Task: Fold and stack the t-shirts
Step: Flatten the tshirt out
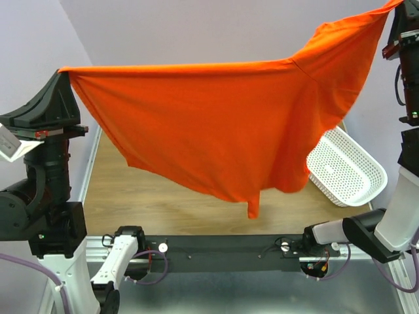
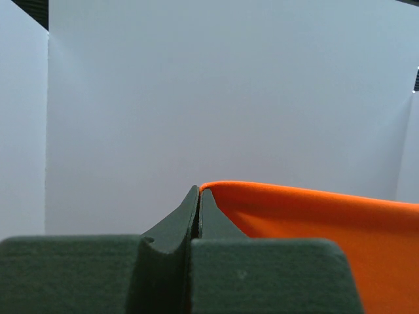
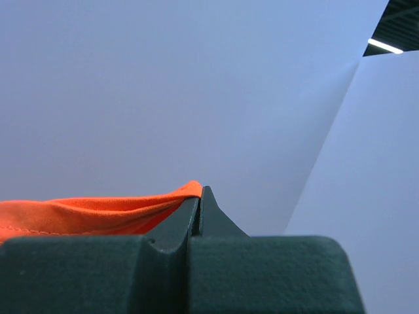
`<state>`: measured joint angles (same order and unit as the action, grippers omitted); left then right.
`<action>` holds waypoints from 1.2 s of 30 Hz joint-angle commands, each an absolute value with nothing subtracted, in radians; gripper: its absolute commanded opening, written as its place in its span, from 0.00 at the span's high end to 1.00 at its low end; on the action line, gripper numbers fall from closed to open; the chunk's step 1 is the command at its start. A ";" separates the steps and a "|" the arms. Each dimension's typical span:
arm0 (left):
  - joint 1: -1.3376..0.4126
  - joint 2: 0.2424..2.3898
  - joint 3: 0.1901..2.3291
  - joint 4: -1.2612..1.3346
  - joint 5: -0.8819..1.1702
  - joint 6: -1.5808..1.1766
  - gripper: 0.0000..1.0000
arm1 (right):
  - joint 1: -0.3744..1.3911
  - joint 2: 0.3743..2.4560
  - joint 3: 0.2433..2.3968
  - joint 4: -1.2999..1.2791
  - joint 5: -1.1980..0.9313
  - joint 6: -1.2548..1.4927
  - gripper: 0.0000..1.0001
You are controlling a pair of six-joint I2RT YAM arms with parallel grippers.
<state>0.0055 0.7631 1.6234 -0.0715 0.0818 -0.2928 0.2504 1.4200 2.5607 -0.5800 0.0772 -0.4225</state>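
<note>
Jaws on both of my arms are pressed together, each pair pinching an edge of the bright orange t-shirt (image 1: 216,131). My left arm (image 1: 46,131) stands raised at the left side of the desk (image 1: 144,196), wrist tipped inward, and its fingers (image 2: 177,222) grip a corner of the cloth right at their tips; in my left wrist view the shirt (image 2: 327,222) runs off to the right from that pinch. My right arm (image 1: 409,65) reaches higher, up to the top right corner of the overhead view, and there its fingers (image 3: 216,219) clamp a bunched fold of the shirt (image 3: 85,216), which trails away to the left.

Between the two grips the t-shirt hangs spread in the air above the wooden desk, its top edge taut and sloping up toward my right side. Below, the cloth sags to a narrow point low over the near part of the desk; whether that tip touches the wood I cannot tell. A white perforated basket (image 1: 347,167) sits on the right part of the desk, its left end hidden behind the hanging cloth.
</note>
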 commanded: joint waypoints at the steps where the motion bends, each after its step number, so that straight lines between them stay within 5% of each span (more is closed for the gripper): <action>1: 0.011 0.756 1.541 -0.035 0.121 -0.308 1.00 | 0.241 1.419 2.440 -0.574 0.051 -0.414 0.99; 8: 0.012 0.831 1.163 0.038 0.063 -0.325 1.00 | 0.239 1.454 2.037 -0.513 0.006 -0.407 0.99; 15: 0.012 1.324 1.015 0.066 0.028 -0.345 1.00 | 0.241 1.652 1.668 -0.267 -0.070 -0.433 1.00; 24: 0.015 1.955 1.481 -0.168 -0.102 -0.296 1.00 | 0.244 2.165 1.910 -0.247 -0.109 -0.402 0.99; 36: 0.060 2.175 1.752 -0.290 -0.183 -0.291 1.00 | 0.275 2.335 2.091 -0.245 -0.149 -0.353 0.99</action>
